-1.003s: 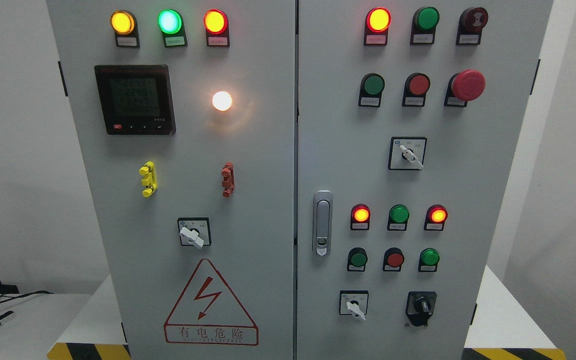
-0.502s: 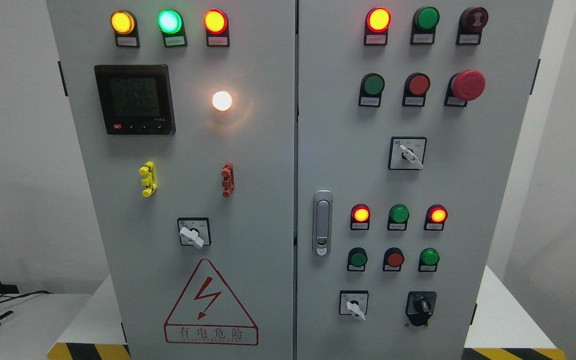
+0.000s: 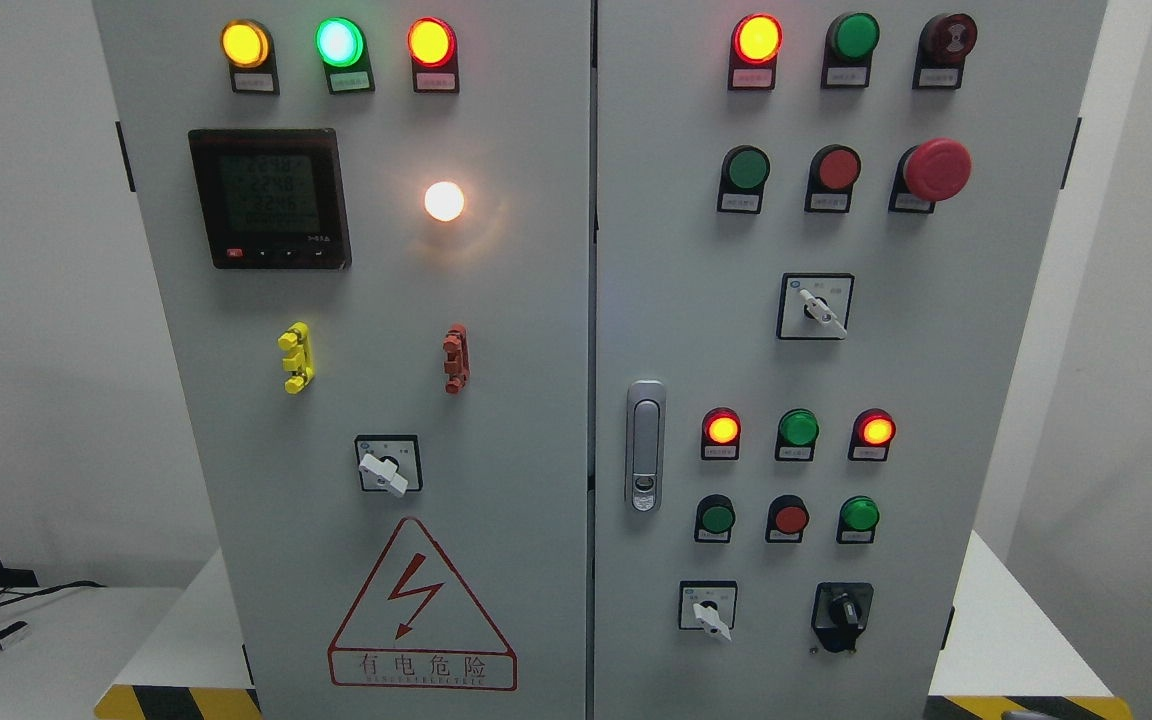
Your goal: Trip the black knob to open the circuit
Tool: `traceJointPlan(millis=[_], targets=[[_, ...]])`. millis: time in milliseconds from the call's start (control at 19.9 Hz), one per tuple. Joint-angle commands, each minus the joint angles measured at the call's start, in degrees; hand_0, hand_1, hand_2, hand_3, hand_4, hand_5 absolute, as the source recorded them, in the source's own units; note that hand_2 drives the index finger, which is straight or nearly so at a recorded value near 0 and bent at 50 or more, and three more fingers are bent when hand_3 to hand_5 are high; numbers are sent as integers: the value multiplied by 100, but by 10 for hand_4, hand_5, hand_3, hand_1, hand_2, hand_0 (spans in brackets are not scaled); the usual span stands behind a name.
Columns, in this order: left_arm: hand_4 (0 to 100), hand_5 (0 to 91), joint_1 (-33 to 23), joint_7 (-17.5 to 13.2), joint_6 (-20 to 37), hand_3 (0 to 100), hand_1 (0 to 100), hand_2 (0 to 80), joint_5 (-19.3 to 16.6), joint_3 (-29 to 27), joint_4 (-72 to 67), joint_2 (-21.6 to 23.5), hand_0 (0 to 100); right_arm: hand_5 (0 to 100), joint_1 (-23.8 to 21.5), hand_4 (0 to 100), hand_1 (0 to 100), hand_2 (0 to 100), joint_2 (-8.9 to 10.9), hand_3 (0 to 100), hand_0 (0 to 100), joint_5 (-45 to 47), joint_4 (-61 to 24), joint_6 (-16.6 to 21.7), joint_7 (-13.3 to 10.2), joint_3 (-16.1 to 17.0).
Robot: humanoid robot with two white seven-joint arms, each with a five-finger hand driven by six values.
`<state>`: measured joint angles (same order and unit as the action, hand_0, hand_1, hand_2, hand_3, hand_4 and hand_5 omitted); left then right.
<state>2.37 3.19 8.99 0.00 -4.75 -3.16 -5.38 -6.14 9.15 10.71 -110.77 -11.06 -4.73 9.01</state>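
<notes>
The black rotary knob (image 3: pixel 843 610) sits on a black plate at the lower right of the grey cabinet's right door (image 3: pixel 936 350), its pointer roughly upright. Nothing touches it. A small grey sliver (image 3: pixel 1022 715) pokes over the bottom edge at the right, below and right of the knob; it looks like the tip of my right hand, too little of it to read. My left hand is out of view.
White-handled selector switches (image 3: pixel 707 610), (image 3: pixel 816 308), (image 3: pixel 386 466) lie on both doors. A red mushroom stop button (image 3: pixel 936 169), lit lamps, push buttons (image 3: pixel 790 519), a door latch (image 3: pixel 645 446) and a meter (image 3: pixel 269 198) are also on the panel. White tables flank the cabinet.
A grey sliver has come into view at the bottom edge right of the middle. The meter digits flicker; the panel and knob are unchanged.
</notes>
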Motion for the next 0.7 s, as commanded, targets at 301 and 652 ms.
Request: traceJointPlan(millis=[301,652], targets=[[0,0,0,-3,-3,0,389,0,-176,0,0,2,120,955,569,1000,689,418,-290,1000,349,-16,302,-203,-72,-585],[0,0,0,-3,-3,0,389,0,-176,0,0,2,120,954,789,1000,688,420,-440,1000,353,-218,513,-256,-63,-664]])
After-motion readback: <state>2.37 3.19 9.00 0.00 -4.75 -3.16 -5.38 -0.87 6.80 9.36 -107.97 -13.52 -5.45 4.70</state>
